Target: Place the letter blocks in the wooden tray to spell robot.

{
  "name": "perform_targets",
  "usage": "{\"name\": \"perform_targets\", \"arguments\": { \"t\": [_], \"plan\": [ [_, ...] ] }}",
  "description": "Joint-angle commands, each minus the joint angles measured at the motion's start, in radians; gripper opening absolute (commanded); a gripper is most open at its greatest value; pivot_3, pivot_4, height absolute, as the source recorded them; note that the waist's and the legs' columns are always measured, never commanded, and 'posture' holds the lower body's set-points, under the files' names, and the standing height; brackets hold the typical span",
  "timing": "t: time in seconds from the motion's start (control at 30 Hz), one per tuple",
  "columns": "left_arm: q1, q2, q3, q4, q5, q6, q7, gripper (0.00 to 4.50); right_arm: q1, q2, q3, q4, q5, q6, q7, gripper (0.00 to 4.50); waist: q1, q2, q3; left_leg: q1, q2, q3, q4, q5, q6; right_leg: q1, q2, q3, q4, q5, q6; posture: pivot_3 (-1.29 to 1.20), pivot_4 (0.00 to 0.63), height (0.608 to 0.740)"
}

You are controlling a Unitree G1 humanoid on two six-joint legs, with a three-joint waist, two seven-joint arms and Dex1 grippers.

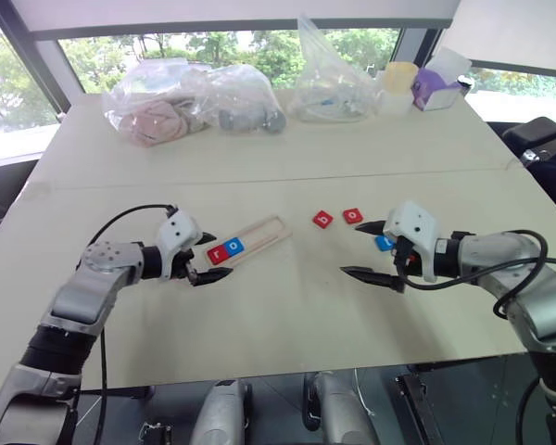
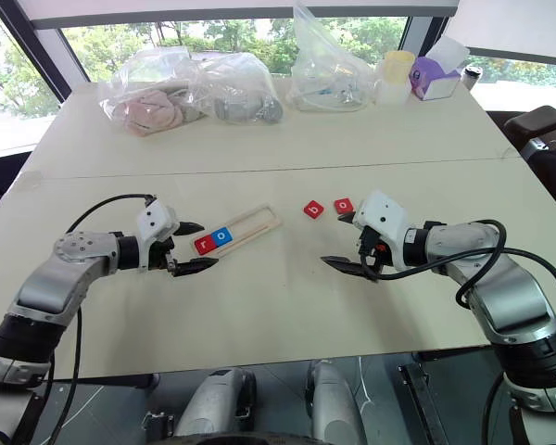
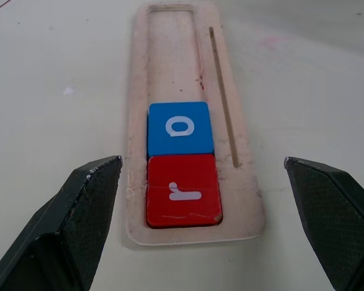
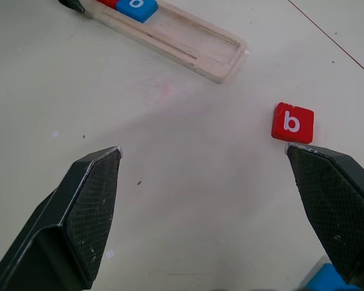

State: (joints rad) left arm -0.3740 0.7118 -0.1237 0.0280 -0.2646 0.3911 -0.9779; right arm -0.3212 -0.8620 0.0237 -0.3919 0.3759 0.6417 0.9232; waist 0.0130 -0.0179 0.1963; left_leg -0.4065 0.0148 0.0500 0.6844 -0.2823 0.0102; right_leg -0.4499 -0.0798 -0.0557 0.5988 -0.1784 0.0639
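Your left claw [image 1: 207, 257] hangs wide open and empty at the near end of the tray [image 1: 267, 231], which lies mid-surface [image 1: 287, 315] with a red r [image 3: 183, 190] at that end and a blue o [image 3: 179, 128] touching it. Right of the tray lie a red b [image 1: 322, 219] and a red tile [image 1: 353, 215]. Your right claw [image 1: 369, 248], open and empty, hovers beside a blue tile [image 1: 384, 243].

wooden tray [image 1: 271, 229], two blocks [image 1: 226, 249] inside
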Motion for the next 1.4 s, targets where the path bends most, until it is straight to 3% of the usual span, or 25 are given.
{"name": "perform_targets", "arguments": {
  "t": [0.03,0.7,0.83,1.07,1.4],
  "plan": [
    [-0.028,-0.011,0.005,0.027,0.029,-0.04,0.007,4.5,0.0,-0.01,-0.039,-0.044,0.013,0.0,-0.009,4.44,0.0,0.0,0.0,0.0,0.0,0.0,0.0,0.0,0.0,0.0,0.0,0.0,0.0,0.0,0.0,0.0,0.15,0.74],
    [-0.005,-0.085,-0.015,0.143,0.07,-0.071,0.015,4.5,-0.007,-0.009,-0.03,-0.046,0.001,-0.005,-0.028,4.44,0.002,0.0,-0.001,0.009,0.0,-0.003,0.001,0.0,0.0,0.009,-0.001,0.0,0.0,0.0,0.0,0.0,0.15,0.74],
    [-0.003,-0.087,-0.015,0.143,0.072,-0.065,0.011,3.34,-0.011,-0.008,-0.029,-0.049,0.002,-0.001,-0.033,4.5,0.001,0.0,-0.001,0.012,0.0,-0.003,0.001,0.0,0.0,0.011,-0.001,0.0,0.0,0.0,0.0,0.0,0.15,0.74],
    [0.021,-0.076,-0.021,0.108,0.053,-0.059,-0.03,3.34,-0.012,-0.007,-0.028,-0.048,0.002,-0.002,-0.04,4.5,0.0,0.0,-0.001,0.012,0.0,-0.002,0.0,0.0,0.0,0.011,-0.001,0.0,0.0,0.0,0.0,0.0,0.15,0.74],
    [0.074,-0.022,-0.079,-0.084,0.023,-0.118,-0.209,3.34,-0.029,-0.005,-0.018,-0.035,-0.005,-0.01,-0.04,4.5,0.002,0.0,-0.001,0.01,0.001,-0.002,-0.001,0.0,0.0,0.009,-0.002,0.001,-0.001,-0.001,-0.001,0.0,0.15,0.74]
  ]
}}
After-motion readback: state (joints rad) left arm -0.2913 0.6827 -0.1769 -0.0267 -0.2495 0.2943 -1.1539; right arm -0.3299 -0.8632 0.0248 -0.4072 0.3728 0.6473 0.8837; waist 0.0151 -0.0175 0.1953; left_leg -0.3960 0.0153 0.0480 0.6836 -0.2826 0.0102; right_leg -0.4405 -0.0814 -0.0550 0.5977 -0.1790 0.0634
